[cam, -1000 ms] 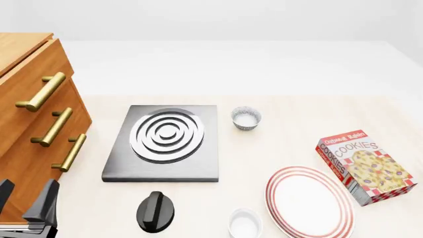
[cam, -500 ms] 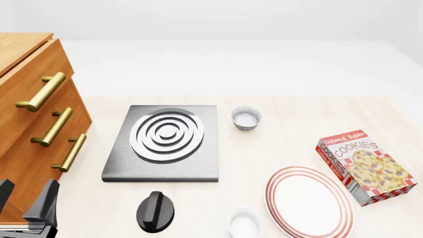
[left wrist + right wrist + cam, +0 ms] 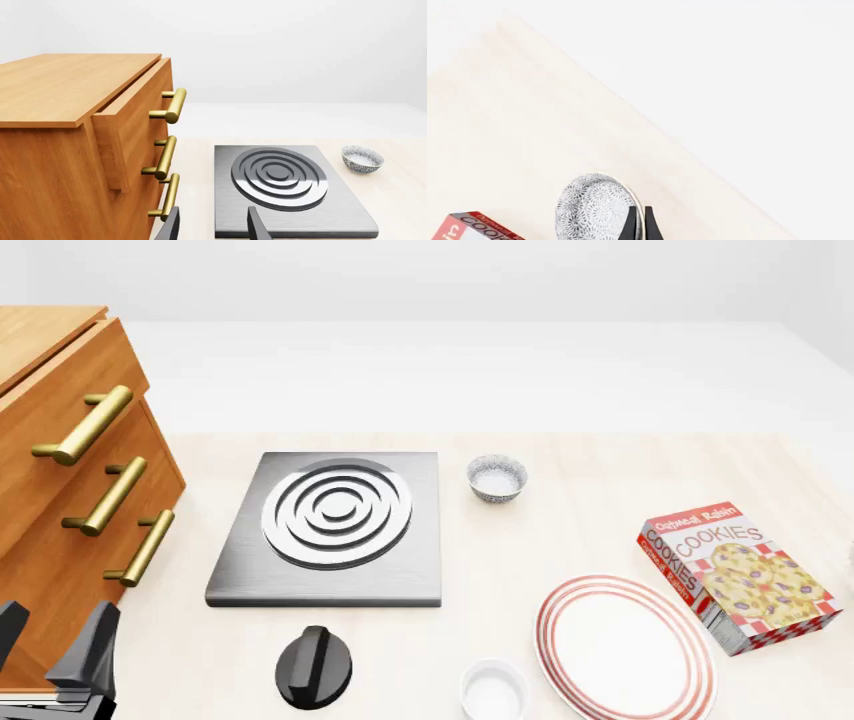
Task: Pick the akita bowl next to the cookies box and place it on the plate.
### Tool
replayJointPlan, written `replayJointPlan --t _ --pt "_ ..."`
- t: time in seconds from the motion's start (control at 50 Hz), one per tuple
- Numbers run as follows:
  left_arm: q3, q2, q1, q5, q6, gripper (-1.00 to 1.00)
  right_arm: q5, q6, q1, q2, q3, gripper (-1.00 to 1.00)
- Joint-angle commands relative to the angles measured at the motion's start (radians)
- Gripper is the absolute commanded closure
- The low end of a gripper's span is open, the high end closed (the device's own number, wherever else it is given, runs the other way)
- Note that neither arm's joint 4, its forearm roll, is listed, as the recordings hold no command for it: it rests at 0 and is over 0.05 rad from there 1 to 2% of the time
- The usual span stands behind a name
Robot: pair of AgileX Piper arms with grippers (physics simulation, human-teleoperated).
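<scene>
front scene unchanged | right end effector (image 3: 638, 225) pinching akita bowl (image 3: 597, 207) rim | left end effector (image 3: 212, 225) spread

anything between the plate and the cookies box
No. In the front view only bare tabletop separates the plate from the cookies box.

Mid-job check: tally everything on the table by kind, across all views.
Speckled bowls: 2
Plain white cup: 1
Plate: 1
Cookies box: 1
Burner slab: 1
Black knob: 1
Total: 7
</scene>
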Motion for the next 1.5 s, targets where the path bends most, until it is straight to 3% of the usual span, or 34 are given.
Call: replayJointPlan --t 0.02,0.26,0.58,0.84,0.98,1.12,1.32,1.36,1.5 --pt "0.000 0.000 0.000 0.000 0.000 -1.00 0.111 0.026 0.062 -0.199 -0.044 1.00" --pt "0.000 0.000 0.000 0.000 0.000 -1.00 0.301 0.103 0.197 -0.461 -0.163 1.00" --pt "0.000 0.000 0.000 0.000 0.000 -1.00 0.413 0.167 0.410 -0.601 -0.242 1.00" --pt "0.000 0.000 0.000 0.000 0.000 -1.00 0.348 0.256 0.602 -0.654 -0.155 1.00" --pt "0.000 0.000 0.000 0.000 0.000 -1.00 0.331 0.262 0.672 -0.670 -0.119 1.00" --pt "0.000 0.000 0.000 0.000 0.000 -1.00 0.267 0.289 0.780 -0.704 0.003 1.00" --pt "0.000 0.000 0.000 0.000 0.000 -1.00 0.241 0.276 0.911 -0.711 0.091 1.00" --pt "0.000 0.000 0.000 0.000 0.000 -1.00 0.210 0.298 0.941 -0.712 0.138 1.00" --pt "0.000 0.000 0.000 0.000 0.000 -1.00 0.135 0.305 0.968 -0.690 0.241 1.00"
